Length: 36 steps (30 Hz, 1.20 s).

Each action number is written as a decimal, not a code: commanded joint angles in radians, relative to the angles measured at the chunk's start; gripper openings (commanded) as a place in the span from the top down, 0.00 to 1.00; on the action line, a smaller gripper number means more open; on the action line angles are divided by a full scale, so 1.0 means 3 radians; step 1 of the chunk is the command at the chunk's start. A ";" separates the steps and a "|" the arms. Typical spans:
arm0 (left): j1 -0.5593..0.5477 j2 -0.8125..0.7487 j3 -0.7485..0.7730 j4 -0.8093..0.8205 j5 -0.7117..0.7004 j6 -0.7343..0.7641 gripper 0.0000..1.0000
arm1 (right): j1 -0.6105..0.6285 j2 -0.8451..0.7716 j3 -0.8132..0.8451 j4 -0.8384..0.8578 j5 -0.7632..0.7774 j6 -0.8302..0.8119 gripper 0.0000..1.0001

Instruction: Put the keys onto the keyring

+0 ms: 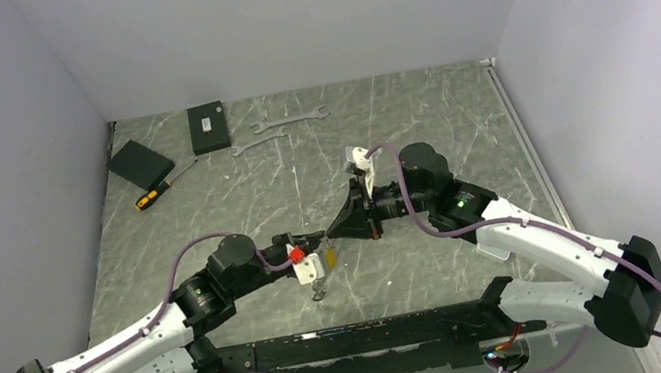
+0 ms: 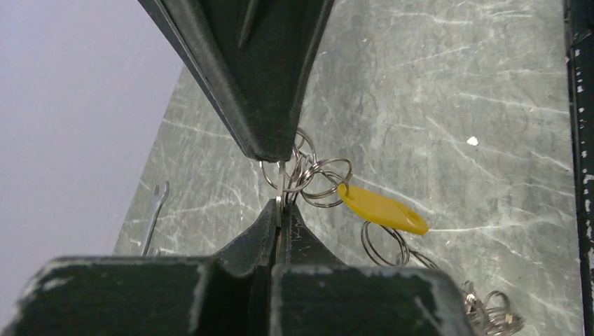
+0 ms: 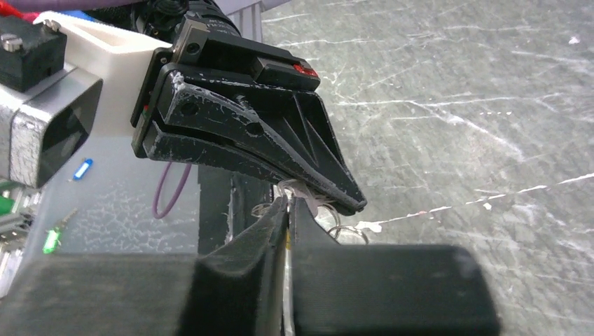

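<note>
My left gripper [image 1: 320, 242] and right gripper [image 1: 336, 234] meet tip to tip above the table's middle. In the left wrist view my left gripper [image 2: 280, 207] is shut on a thin silvery ring of the keyring cluster [image 2: 315, 178]. The right gripper [image 2: 274, 150] reaches in nearly level from the right to the same cluster. A flat yellow key [image 2: 382, 208] hangs from the rings, with more silvery loops [image 2: 384, 243] and small silvery pieces [image 2: 490, 315] trailing below. In the right wrist view my right gripper [image 3: 288, 204] is shut on a thin ring.
Two silver wrenches [image 1: 292, 119] [image 1: 249, 146] lie at the back, one also in the left wrist view [image 2: 155, 210]. A black box [image 1: 208, 127], a black pad [image 1: 139, 163] and a yellow-handled screwdriver [image 1: 162, 187] lie at the back left.
</note>
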 commanded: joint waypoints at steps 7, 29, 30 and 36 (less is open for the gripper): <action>0.0005 0.0079 0.0297 -0.0108 -0.1240 0.0123 1.00 | 0.0033 0.0091 0.0120 0.0002 0.0810 0.0046 0.26; 0.1153 0.1605 0.1091 0.0100 -0.1362 0.0237 1.00 | 0.0015 -0.0159 -0.0124 -0.0334 0.2984 0.0625 0.25; 0.1148 0.1699 0.1093 0.0131 -0.1274 0.0182 1.00 | 0.0011 -0.0176 -0.0135 -0.0371 0.3057 0.0673 0.24; 0.1023 0.2276 0.0974 0.0520 -0.1101 -0.0074 1.00 | -0.0033 -0.0295 -0.0229 -0.0512 0.3434 0.0832 0.22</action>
